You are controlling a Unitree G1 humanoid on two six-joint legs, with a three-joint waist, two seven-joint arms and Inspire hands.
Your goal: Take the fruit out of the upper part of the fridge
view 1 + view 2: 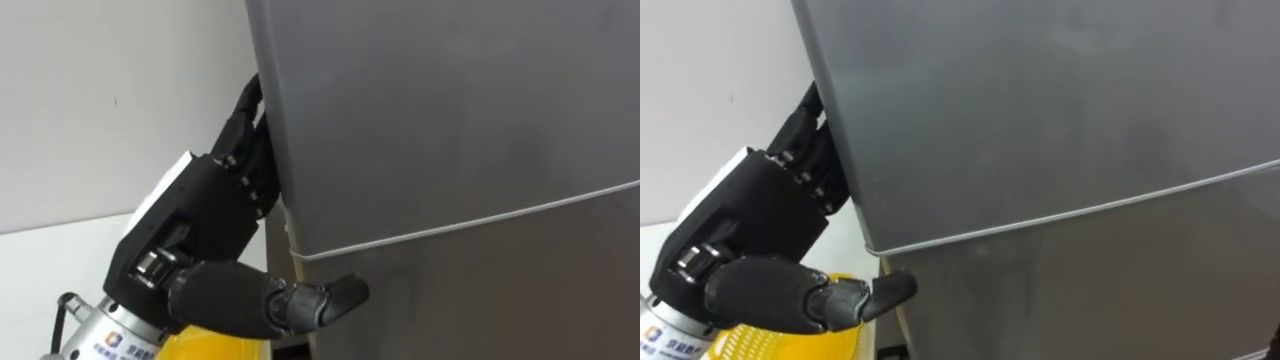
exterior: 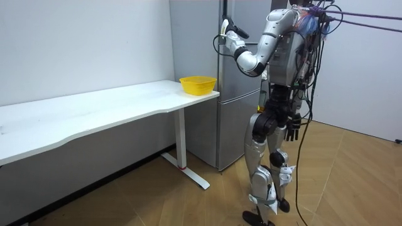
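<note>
A white table [image 2: 94, 110] is standing on the wooden floor [image 2: 188, 201], stretching away lower and leftward of the left hand [image 1: 200, 215]; a yellow bowl [image 2: 198, 85] is sitting at its end, just beneath that hand.

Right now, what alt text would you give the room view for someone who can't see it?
A humanoid robot stands facing a tall grey fridge, its left hand raised to the edge of the upper door and its right hand hanging at its side. At the room view's left, a yellow bowl sits on the end of a long white table.
</note>
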